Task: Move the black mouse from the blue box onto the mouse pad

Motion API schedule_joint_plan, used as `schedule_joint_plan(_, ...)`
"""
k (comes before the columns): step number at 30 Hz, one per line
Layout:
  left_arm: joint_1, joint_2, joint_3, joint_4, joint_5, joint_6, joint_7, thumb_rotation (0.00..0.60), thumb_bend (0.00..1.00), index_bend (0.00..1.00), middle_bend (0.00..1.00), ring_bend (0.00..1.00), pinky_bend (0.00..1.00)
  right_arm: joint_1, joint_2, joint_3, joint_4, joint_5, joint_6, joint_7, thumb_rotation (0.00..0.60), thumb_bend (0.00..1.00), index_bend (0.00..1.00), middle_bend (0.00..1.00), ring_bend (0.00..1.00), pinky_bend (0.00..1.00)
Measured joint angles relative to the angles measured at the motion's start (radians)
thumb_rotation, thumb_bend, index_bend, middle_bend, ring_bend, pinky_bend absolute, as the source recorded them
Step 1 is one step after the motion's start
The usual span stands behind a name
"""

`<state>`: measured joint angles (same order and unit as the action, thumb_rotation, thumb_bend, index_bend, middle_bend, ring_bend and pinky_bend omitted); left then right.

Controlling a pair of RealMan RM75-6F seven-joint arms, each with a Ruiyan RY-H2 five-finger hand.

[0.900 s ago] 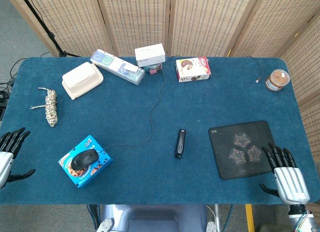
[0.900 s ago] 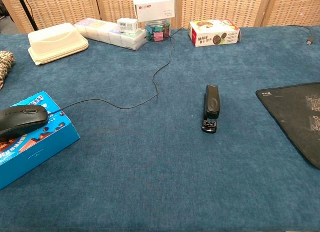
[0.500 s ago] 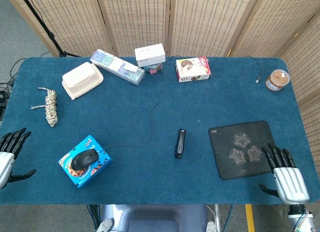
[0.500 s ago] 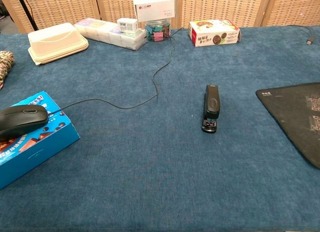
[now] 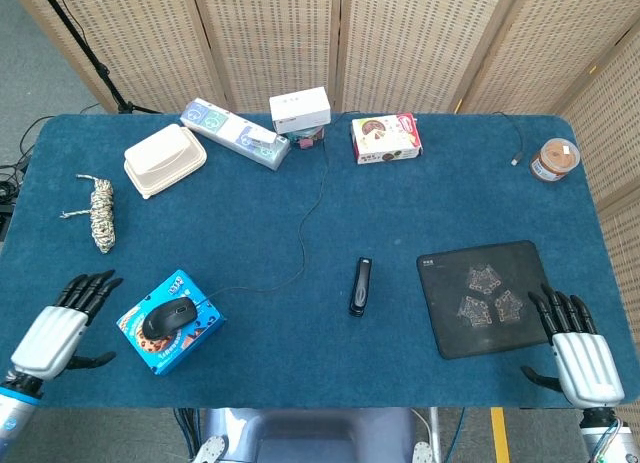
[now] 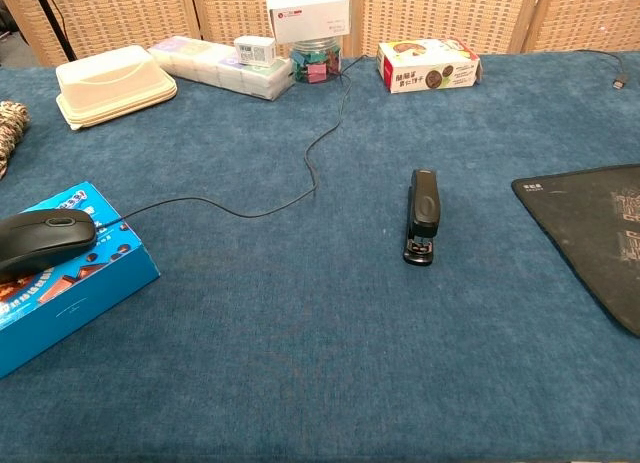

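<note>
- Head view, nearest edge: the left hand (image 5: 60, 328) has moved inward from the table's left margin. Its fingers (image 5: 92, 286) are spread and released, holding nothing, with their tips just beside the left end of the blue box (image 5: 170, 321).
- The right hand (image 5: 580, 348) is released as well, with fingers apart just past the near right corner of the mouse pad (image 5: 482, 295). It has barely shifted.
- The black mouse (image 5: 169, 319) lies on top of the blue box, untouched, to the right of the left fingertips.
- Judgement: the reach has begun; the grasp has not.
- Mid-table: a stapler (image 5: 360, 286) lies between box and pad. The mouse cable (image 5: 303, 233) runs to the far edge and may drag during transfer.
</note>
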<state>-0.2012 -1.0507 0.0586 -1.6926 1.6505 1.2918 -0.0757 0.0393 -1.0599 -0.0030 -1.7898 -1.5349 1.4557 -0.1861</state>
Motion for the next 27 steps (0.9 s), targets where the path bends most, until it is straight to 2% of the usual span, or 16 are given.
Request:
schedule_joint_plan(7,-0.045,-0.034,-0.018,-0.045,-0.073,-0.095,0.057,0.600,0.01,0.00,0.00,0.00,0.00,0.000,0.005,0.001,-0.001,0.001,0.000,0.011,0.600,0.00,0.00,0.00,0.00,0.00)
schedule_joint_plan(16,-0.111,-0.097,-0.046,-0.058,-0.145,-0.199,0.050,0.600,0.02,0.00,0.00,0.00,0.00,0.001,0.005,0.002,0.000,0.003,-0.004,0.013,0.600,0.00,0.00,0.00,0.00,0.00)
schedule_joint_plan(22,-0.119,-0.126,-0.063,-0.061,-0.188,-0.203,0.070,0.600,0.03,0.00,0.00,0.01,0.18,0.000,0.006,0.004,0.002,0.005,-0.002,0.019,0.600,0.00,0.00,0.00,0.00,0.00)
schedule_joint_plan(27,-0.119,-0.139,-0.072,-0.069,-0.225,-0.196,0.108,0.600,0.08,0.03,0.11,0.16,0.32,0.001,0.007,0.005,0.002,0.006,-0.002,0.025,0.600,0.00,0.00,0.00,0.00,0.00)
